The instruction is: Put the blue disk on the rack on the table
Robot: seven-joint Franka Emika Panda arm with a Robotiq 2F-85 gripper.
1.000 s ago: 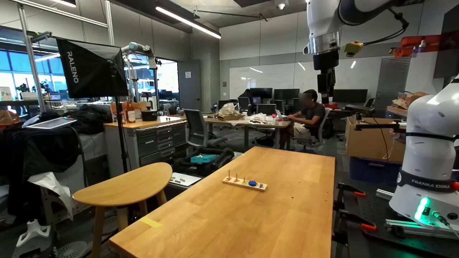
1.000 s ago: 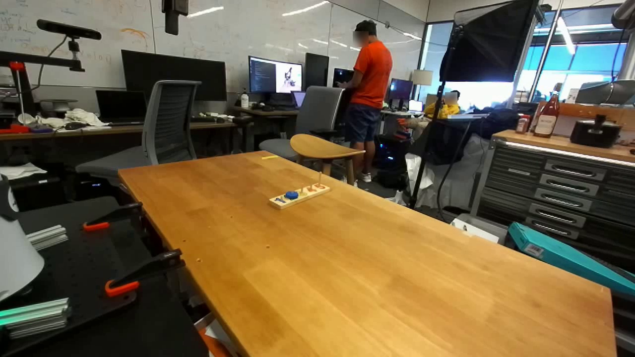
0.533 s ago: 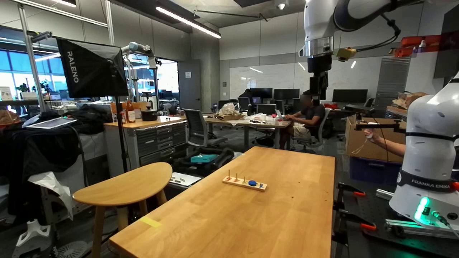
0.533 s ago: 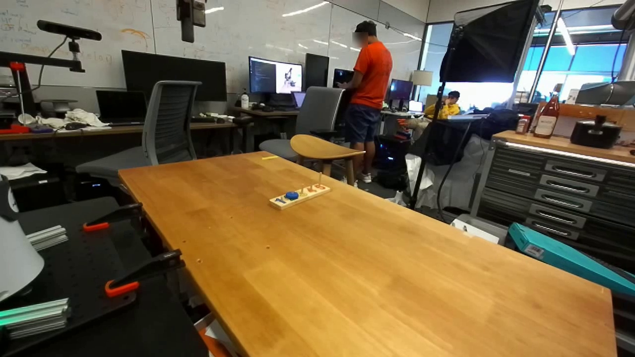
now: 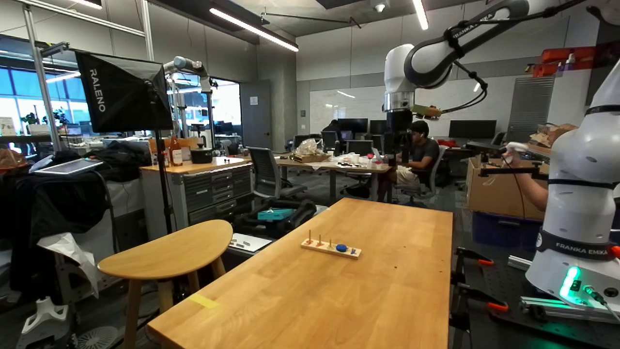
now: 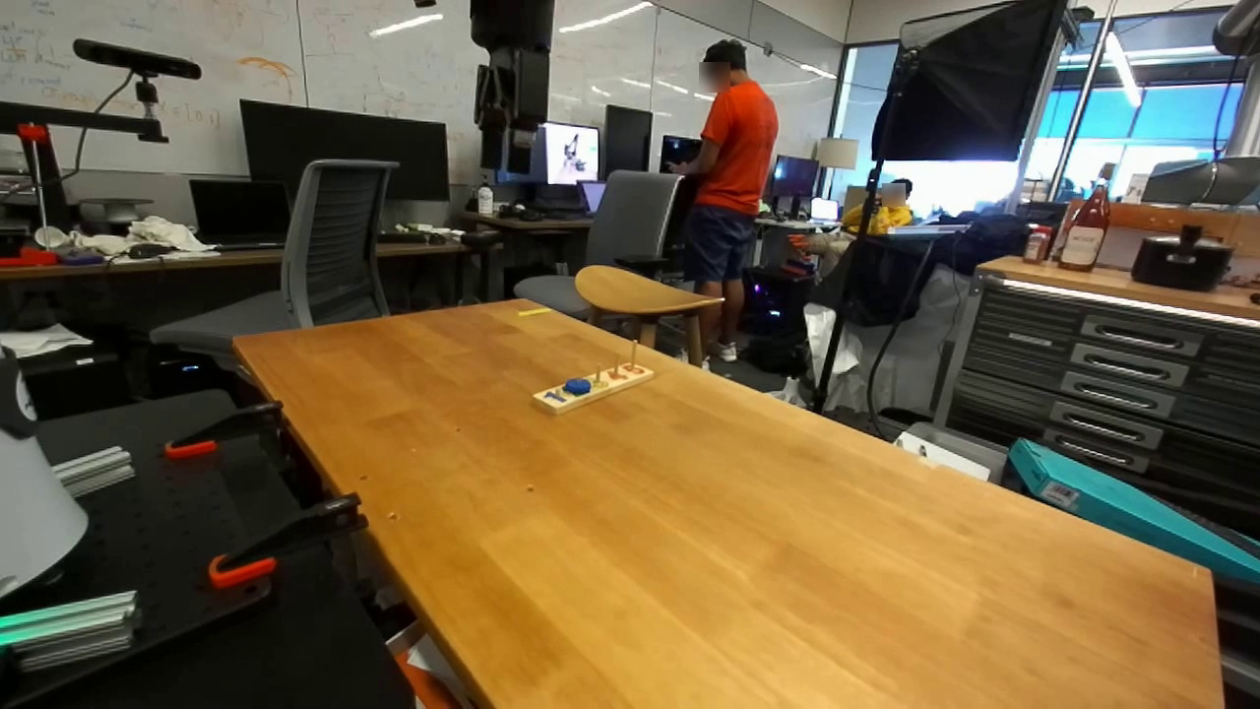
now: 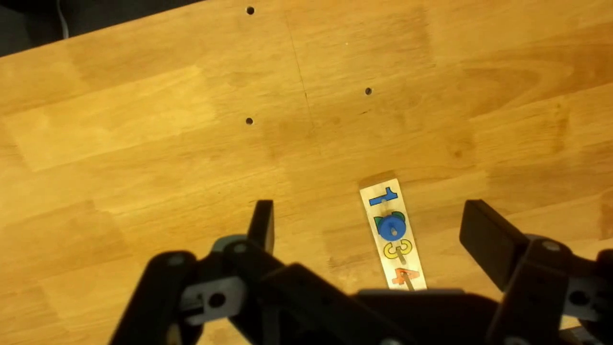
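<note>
One blue disk (image 7: pixel 391 227), lying flat around a peg (image 7: pixel 393 232) on the pale wooden numeral rack (image 7: pixel 389 264), partly covering the green 2 (image 7: pixel 399 216). In the wrist view, lined up along the rack: a blue 1 (image 7: pixel 376 200) to one side of the disk, a yellow 3 (image 7: pixel 408 248) and an orange 4 (image 7: pixel 414 273) to the other. In an exterior view, three upright pegs (image 5: pixel 319 240) to the left of the disk, and the whole rack near the left edge of the long light-wood table (image 5: pixel 378 300), with a strip of yellow tape (image 5: pixel 204 301) nearer along the same edge. High above the table in both exterior views, pointing down: the black Robotiq gripper (image 7: pixel 368 215), released, with fingers (image 7: pixel 488 239) spread wide apart, well clear of the disk. Carried by the white Franka Panda arm (image 5: pixel 431 63), reaching in from the right. At the right table edge, two orange-tipped clamps (image 5: pixel 484 262). To the left of the table, a rounded wooden stool (image 5: pixel 169 249); behind it, a black RALENO softbox (image 5: pixel 121 92). Farther off, a gray drawer cabinet (image 5: pixel 215 186) with a bottle (image 5: pixel 176 152) on top, then a seated man in a dark T-shirt (image 5: pixel 426 155), partly hidden by the gripper. In an exterior view, far beyond the stool, a standing man in an orange T-shirt (image 6: pixel 743 138).
</note>
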